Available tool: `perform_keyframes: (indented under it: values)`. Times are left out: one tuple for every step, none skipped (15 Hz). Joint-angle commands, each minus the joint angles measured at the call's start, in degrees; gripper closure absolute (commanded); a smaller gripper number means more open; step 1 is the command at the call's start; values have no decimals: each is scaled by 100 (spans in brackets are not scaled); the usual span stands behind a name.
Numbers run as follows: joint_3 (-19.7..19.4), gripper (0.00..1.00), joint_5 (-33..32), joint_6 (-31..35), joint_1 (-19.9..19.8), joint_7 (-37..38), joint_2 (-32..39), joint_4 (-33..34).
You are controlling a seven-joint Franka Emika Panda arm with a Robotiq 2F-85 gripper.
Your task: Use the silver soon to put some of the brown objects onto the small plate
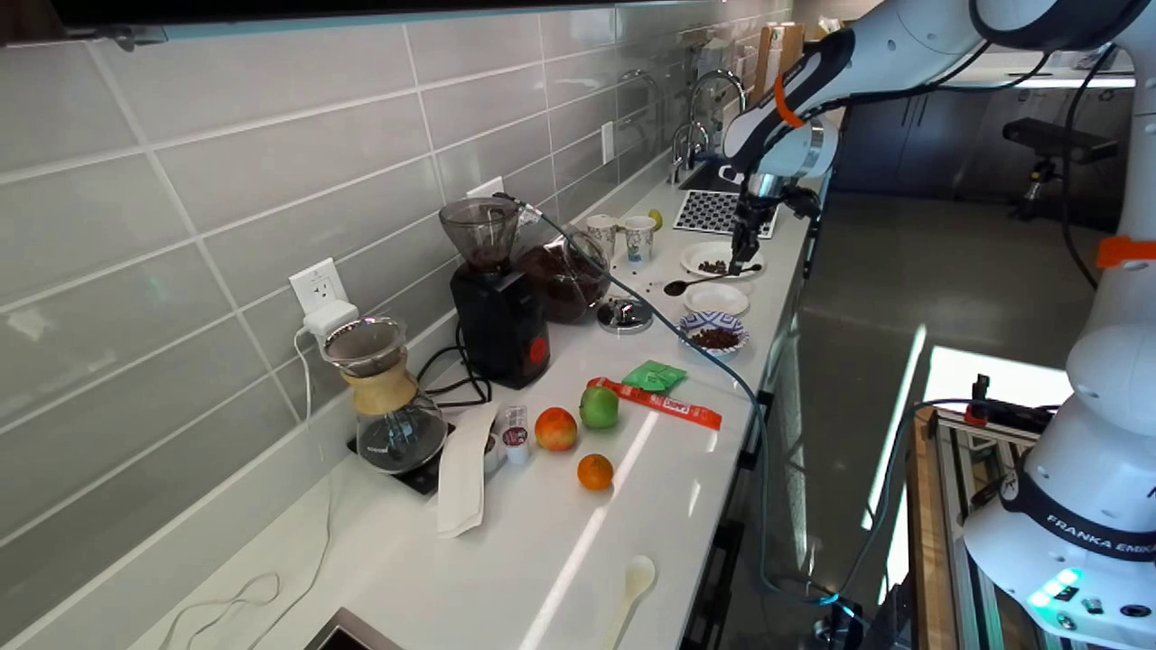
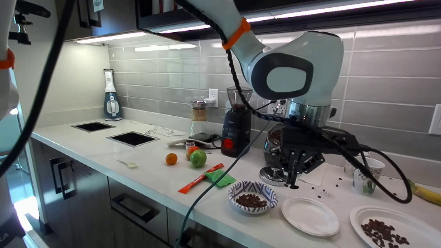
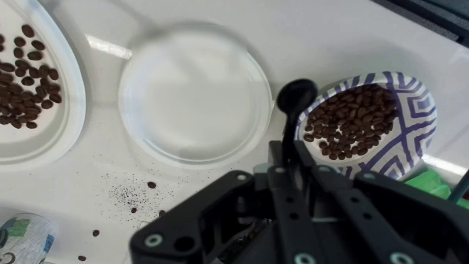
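My gripper (image 3: 289,152) is shut on the spoon (image 3: 296,96); it looks dark, and one rounded end sticks out past the fingertips. In exterior views the spoon (image 1: 700,282) lies across the fingers (image 2: 293,181) above the counter. The spoon's end shows between the small white plate (image 3: 194,95) and a blue-patterned bowl (image 3: 417,106), overlapping the bowl's rim. No beans show on the small plate (image 2: 310,216). Brown beans (image 3: 351,121) fill the bowl's bottom. More beans (image 2: 382,232) lie on the larger white plate (image 2: 425,225). Whether the spoon carries beans cannot be told.
Patterned cups (image 2: 368,177) and a banana (image 2: 427,193) stand toward the wall. A metal lid (image 2: 273,175) sits behind the bowl. A green packet (image 2: 220,177) lies beside the bowl, with a cable (image 3: 459,189) crossing there. Loose beans (image 3: 151,184) lie near the small plate.
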Motion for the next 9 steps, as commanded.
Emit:
perform_keyframes:
  values:
    - [-54, 98, 491, 326, 23, -269, -326, -492]
    - [-87, 98, 586, 419, 54, -150, -323, -524]
    - [-124, 98, 659, 488, 84, -26, -316, -544]
    - [-163, 98, 714, 579, 114, 134, -287, -558]
    - [-210, 98, 711, 590, 123, 257, -268, -557]
    - [-248, 98, 724, 717, 146, 444, -247, -589]
    - [-297, 98, 647, 771, 169, 609, -248, -627]
    - [-351, 98, 567, 895, 198, 785, -257, -692]
    - [-401, 98, 502, 994, 228, 939, -267, -746]
